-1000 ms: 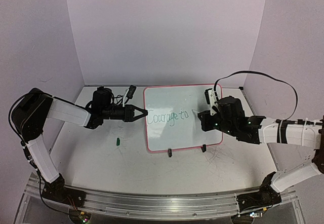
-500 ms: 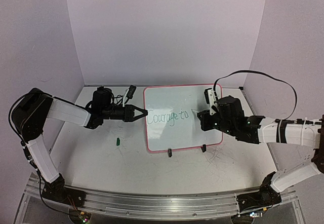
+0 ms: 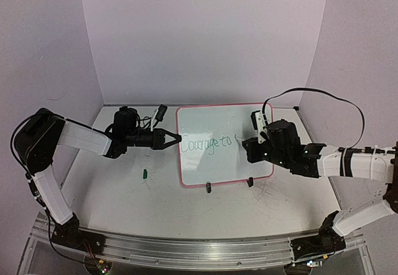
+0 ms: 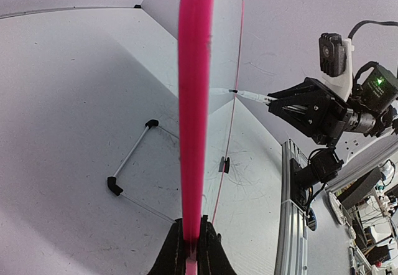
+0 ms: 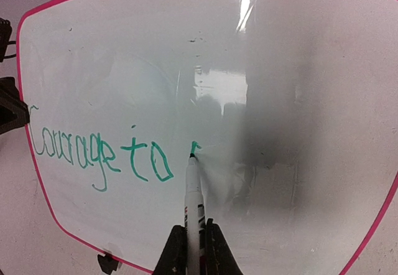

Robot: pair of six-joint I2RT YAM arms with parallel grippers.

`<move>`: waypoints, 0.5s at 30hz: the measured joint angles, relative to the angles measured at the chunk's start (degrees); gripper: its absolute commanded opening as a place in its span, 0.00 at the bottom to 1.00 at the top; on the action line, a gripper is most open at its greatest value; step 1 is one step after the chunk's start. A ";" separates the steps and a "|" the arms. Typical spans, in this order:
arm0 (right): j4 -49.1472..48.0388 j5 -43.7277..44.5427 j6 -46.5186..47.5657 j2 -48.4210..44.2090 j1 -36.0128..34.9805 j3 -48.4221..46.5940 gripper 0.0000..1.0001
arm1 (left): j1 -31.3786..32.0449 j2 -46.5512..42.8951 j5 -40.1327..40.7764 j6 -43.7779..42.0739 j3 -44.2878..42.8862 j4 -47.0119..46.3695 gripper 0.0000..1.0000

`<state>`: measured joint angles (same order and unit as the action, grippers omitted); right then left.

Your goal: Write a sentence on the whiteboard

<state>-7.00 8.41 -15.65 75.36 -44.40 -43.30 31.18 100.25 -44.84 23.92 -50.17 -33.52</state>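
On the counter (image 3: 155,206) the whiteboard (image 3: 224,122) stands propped, its left frame clamped by the left pincer (image 3: 178,139). The right pincer (image 5: 194,233) grips a marker (image 5: 193,194), tip apparently touching just right of the unfinished sentence (image 5: 99,153), "Courage to". Blank board lies rightward.

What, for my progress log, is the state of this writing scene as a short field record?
whiteboard: standing on its wire stand, pink frame
sentence: green, reads "Courage to" plus one starting stroke
marker: tip touching board just right of "to"
right fingers: shut on marker
left fingers: shut on whiteboard's left frame edge
small green piece: on table, left of board, apart from it
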 measured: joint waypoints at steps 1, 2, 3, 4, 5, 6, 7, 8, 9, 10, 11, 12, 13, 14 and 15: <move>0.18 -0.13 -0.12 -0.11 0.00 0.12 0.00 | 0.00 0.00 0.00 -0.01 0.00 0.00 0.00; 0.26 -0.20 -0.22 -0.20 0.00 0.25 0.00 | 0.00 0.00 0.00 -0.02 0.00 0.00 0.00; 0.41 -0.27 -0.33 -0.30 0.00 0.34 0.00 | 0.00 0.00 0.00 -0.02 0.00 0.00 0.00; 0.61 -0.35 -0.46 -0.36 0.00 0.35 0.00 | 0.00 0.00 -0.02 -0.02 0.00 0.00 0.00; 0.70 -0.38 -0.53 -0.42 0.00 0.36 0.00 | 0.00 0.00 -0.02 0.00 0.00 0.00 0.00; 0.66 -0.39 -0.69 -0.50 0.00 0.45 0.00 | 0.00 0.00 -0.02 -0.02 0.00 0.00 0.00; 0.65 -0.42 -0.82 -0.59 0.00 0.58 0.00 | 0.00 0.00 -0.02 -0.02 0.00 0.00 0.00; 0.69 -0.47 -0.93 -0.67 0.00 0.80 0.00 | 0.00 0.00 -0.02 -0.02 0.00 0.00 0.00; 0.73 -0.56 -1.04 -0.72 0.00 1.02 0.00 | 0.00 0.00 -0.02 0.00 0.00 0.00 0.00; 0.78 -0.63 -1.13 -0.76 -0.03 1.19 0.00 | 0.00 0.00 -0.02 -0.01 0.00 0.01 0.00; 0.88 -0.75 -1.20 -0.80 -0.07 1.30 0.00 | 0.00 0.00 -0.02 -0.02 0.00 0.00 0.00; 0.94 -0.78 -1.33 -0.81 -0.16 1.34 0.00 | 0.00 0.00 -0.02 -0.02 0.00 0.02 0.00; 0.99 -0.81 -1.42 -0.82 -0.21 1.34 0.00 | 0.00 0.00 -0.02 -0.02 0.00 0.01 0.00; 1.00 -0.81 -1.55 -0.82 -0.29 1.39 0.00 | 0.00 0.00 -0.02 -0.02 0.00 0.00 0.00; 1.00 -0.83 -1.68 -0.82 -0.35 1.49 0.00 | 0.00 0.00 -0.02 -0.02 0.00 0.00 0.00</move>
<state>-6.00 7.58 -17.33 74.54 -44.75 -41.81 31.18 100.25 -44.86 23.90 -50.17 -33.52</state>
